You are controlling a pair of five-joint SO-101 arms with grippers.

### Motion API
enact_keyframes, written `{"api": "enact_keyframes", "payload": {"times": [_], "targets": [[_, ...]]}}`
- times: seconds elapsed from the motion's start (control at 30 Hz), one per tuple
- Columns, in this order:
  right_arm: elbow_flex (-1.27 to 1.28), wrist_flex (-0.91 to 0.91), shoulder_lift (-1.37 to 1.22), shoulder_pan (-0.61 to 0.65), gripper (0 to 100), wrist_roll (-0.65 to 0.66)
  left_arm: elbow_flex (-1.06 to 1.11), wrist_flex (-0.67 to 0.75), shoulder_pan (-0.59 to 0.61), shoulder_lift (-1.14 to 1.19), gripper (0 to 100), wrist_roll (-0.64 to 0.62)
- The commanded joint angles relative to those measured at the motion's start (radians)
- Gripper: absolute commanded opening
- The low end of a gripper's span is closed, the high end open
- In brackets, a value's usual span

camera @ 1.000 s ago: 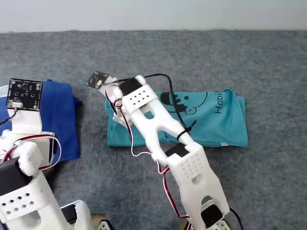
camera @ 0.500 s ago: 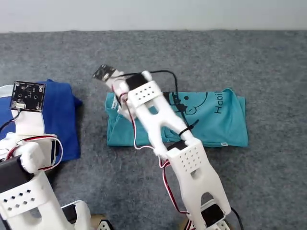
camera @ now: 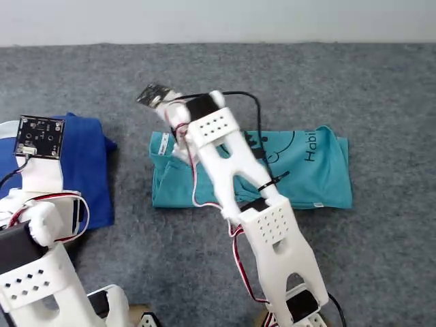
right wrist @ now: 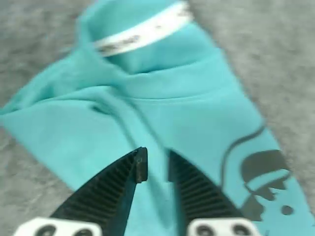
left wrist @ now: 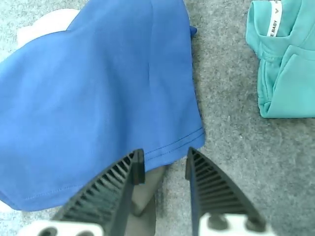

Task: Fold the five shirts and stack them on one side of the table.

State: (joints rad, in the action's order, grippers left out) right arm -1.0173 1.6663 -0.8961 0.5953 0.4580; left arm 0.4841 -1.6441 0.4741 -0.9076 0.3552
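Teal shirt (camera: 310, 170) lies folded about the middle of the grey worktop (camera: 354, 88), and my right end effector (right wrist: 156, 169) hangs over its collar end — jaws released, only a narrow gap, no cloth between them. Near the worktop's left side I see the blue shirt (camera: 88, 170), well apart from the teal one; my left end effector (left wrist: 165, 160) hovers at its hem, also released and grasping nothing.

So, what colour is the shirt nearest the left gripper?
Blue shirt, best in left wrist view.
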Motion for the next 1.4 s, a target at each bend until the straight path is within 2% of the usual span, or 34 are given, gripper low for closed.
{"api": "enact_keyframes", "payload": {"times": [0.0, 0.07, 0.33, 0.5, 0.87, 1.2, 1.27, 1.37], "targets": [[-0.037, 0.03, 0.008, 0.068, 23.2, 0.002, -0.007, 0.006, -0.003, -0.011, 14, -0.008], [-0.037, 0.007, 0.002, 0.091, 25.4, 0.002, -0.005, 0.006, -0.003, -0.011, 14, -0.008], [-0.044, -0.058, -0.116, 0.11, 23.7, 0.006, -0.004, 0.006, -0.003, -0.011, 14, -0.008], [-0.049, -0.058, -0.116, 0.085, 0.6, 0.009, -0.002, 0.006, -0.003, -0.011, 14, -0.008], [-0.261, 0.045, -0.127, -0.022, 1.0, 0.011, -0.004, 0.006, -0.003, -0.011, 14, -0.008], [-0.273, -0.091, -0.185, -0.108, 1.3, 0.011, -0.005, 0.006, -0.003, -0.011, 14, -0.008], [-0.273, -0.088, -0.205, -0.108, 5.4, 0.011, -0.005, 0.006, -0.003, -0.011, 14, -0.008], [-0.275, -0.036, -0.203, -0.104, 20.5, -0.005, -0.007, 0.006, -0.003, -0.012, 15, -0.008]]}}
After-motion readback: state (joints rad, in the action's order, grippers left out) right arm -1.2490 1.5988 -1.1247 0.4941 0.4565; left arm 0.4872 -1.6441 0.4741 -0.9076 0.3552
